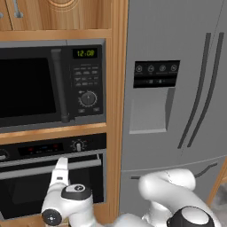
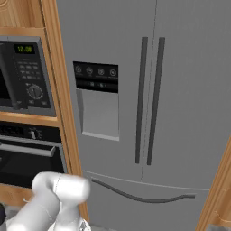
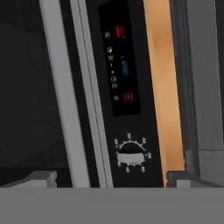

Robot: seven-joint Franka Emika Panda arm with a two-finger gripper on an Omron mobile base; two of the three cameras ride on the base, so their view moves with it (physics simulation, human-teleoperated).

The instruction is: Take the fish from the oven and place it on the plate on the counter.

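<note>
Steel bar handle point(image 3: 61, 96) fronts the closed oven point(image 1: 48, 177), pincer point(image 3: 111, 177) spread.

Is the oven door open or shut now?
Shut: the oven door stands flush under its control panel, its bar handle level across the front.

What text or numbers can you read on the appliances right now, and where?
"12:08", green digits on the microwave clock, as best it reads.
Microwave keypad labels: too small to read.
Oven panel red and blue marks: blurred, unreadable.
Fridge dispenser icons: too small to read.
</note>
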